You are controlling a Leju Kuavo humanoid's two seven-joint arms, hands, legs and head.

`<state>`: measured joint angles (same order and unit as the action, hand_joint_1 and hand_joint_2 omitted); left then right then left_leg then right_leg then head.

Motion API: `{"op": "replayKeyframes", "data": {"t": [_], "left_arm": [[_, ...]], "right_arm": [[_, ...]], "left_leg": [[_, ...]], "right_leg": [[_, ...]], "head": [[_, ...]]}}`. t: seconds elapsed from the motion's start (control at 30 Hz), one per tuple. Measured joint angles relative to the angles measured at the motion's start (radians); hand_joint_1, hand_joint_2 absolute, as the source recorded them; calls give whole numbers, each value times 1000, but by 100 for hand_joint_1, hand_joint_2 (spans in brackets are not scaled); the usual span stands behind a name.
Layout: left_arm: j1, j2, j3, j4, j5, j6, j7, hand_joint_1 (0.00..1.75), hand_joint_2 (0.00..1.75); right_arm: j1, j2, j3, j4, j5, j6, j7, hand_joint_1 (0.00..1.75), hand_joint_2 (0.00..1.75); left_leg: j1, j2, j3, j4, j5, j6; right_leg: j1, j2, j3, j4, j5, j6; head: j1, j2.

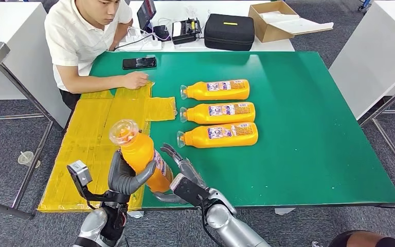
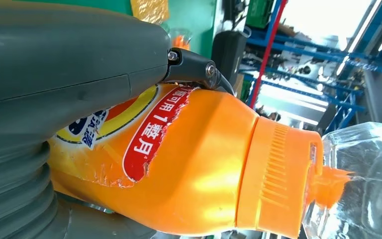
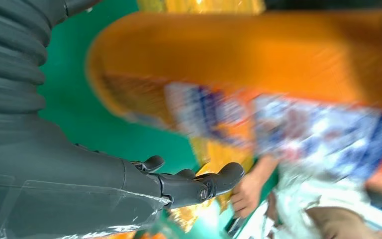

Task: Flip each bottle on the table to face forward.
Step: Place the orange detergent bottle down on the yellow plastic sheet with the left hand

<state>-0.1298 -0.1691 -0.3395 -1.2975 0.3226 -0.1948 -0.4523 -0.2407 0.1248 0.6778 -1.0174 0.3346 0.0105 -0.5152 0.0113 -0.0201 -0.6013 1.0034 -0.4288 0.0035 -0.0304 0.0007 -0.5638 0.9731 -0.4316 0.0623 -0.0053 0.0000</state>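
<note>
Three bottles [image 1: 218, 112] lie in a row mid-desk [image 1: 308, 128], labels up and caps pointing left, seemingly still to be turned. A fourth bottle [image 1: 141, 154] is lifted off the desk at the near left edge, gripped around its body by the left hand [image 1: 126, 175], clear cap tilted up and away. The right hand [image 1: 182, 172] hovers just beside it with fingers spread, holding nothing. Judging by this, the three lying bottles remain to be turned after this one.

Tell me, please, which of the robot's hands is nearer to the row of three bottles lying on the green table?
Right. The right hand sits open just below the nearest lying bottle; the left hand grips the raised bottle farther left.
</note>
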Motion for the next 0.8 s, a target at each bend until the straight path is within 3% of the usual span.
{"op": "replayKeyframes", "data": {"t": [0.33,0.63,0.7,0.8], "left_arm": [[2,7,2,-22,-10,16,-3,175,175],[46,27,61,-112,-10,58,8,175,175],[49,32,68,-118,-90,123,-4,175,175],[40,46,69,-120,-333,294,-19,175,175]], "right_arm": [[15,-5,-28,-3,-2,-38,3,0,175],[104,-31,-177,-103,-12,-121,4,0,175],[116,-35,-205,-124,-5,-132,1,0,175],[131,-38,-238,-150,5,-148,-3,0,175]], "left_leg": [[0,0,0,0,0,0],[0,0,-1,0,0,0],[0,0,0,0,0,0],[0,0,0,0,0,0]], "right_leg": [[0,0,0,0,0,0],[0,0,0,0,0,0],[0,0,0,0,0,0],[0,0,0,0,0,0]], "head": [[0,0],[0,0],[0,0],[0,0]]}}
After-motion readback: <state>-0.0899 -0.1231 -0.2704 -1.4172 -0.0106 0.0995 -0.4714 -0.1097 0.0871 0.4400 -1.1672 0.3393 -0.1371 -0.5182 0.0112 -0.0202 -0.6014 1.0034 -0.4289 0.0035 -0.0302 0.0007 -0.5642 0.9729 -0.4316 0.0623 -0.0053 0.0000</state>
